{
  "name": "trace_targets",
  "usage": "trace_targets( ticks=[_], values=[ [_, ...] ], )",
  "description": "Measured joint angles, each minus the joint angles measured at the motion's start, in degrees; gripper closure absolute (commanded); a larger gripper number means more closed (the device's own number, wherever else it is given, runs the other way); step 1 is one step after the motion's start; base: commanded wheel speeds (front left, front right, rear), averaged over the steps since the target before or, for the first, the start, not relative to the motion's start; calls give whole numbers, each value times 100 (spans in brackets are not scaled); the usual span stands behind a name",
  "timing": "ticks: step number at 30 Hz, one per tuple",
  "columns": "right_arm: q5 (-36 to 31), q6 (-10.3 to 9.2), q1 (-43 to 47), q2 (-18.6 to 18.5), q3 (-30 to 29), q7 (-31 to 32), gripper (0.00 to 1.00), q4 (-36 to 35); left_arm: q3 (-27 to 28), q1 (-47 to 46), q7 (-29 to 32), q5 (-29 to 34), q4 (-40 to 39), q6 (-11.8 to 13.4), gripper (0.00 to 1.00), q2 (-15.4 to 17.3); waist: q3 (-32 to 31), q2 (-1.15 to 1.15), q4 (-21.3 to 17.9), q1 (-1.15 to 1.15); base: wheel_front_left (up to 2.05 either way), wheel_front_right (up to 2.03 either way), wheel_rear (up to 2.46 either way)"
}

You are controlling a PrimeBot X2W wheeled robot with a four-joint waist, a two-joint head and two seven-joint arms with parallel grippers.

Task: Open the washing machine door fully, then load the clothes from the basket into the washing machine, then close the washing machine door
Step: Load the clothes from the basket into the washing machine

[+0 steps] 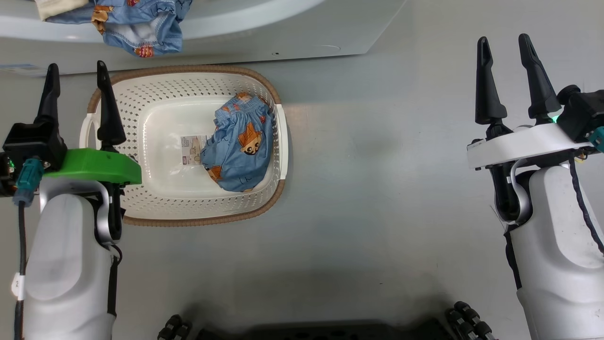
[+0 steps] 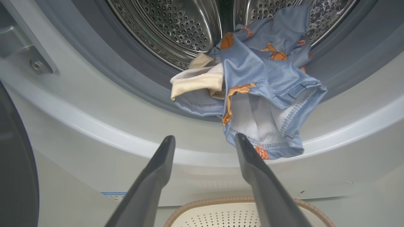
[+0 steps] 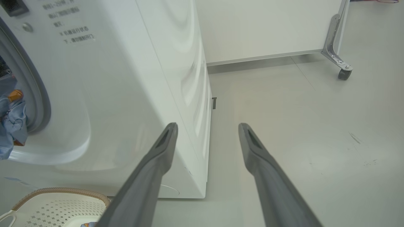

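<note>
Left gripper [image 2: 204,136] gapes empty — clothes [image 2: 268,82] hang just beyond it.

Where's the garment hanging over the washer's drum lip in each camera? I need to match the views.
Head view: the hanging garment is at the top edge, left of centre, above the basket.
Left wrist view: centre-right, filling the middle of the picture.
Right wrist view: far left edge, halfway down.
Shared landmark: the basket's brown rim, bottom centre in the left wrist view, lower left in the right wrist view.
</note>
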Motion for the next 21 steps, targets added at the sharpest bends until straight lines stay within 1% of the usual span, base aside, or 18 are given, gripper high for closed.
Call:
trace_targets(
  ticks=[4,8,16,21],
  values=[
    [0,0,0,0,12,0,0,8,-66,13,0,0,-34,-88,0,-64,-21,0,-10,0,0,0,0],
    [0,0,0,0,22,0,0,16,-104,12,0,-11,-34,-99,0,-107,-32,0,-23,0,0,0,0],
    [0,0,0,1,47,0,0,33,-250,-19,20,-76,67,-201,0,-127,-39,0,-70,0,0,0,0],
    [1,0,0,2,62,0,0,43,-334,-240,211,-114,92,-244,0,-133,-25,0,-99,0,0,0,0]
  ],
)
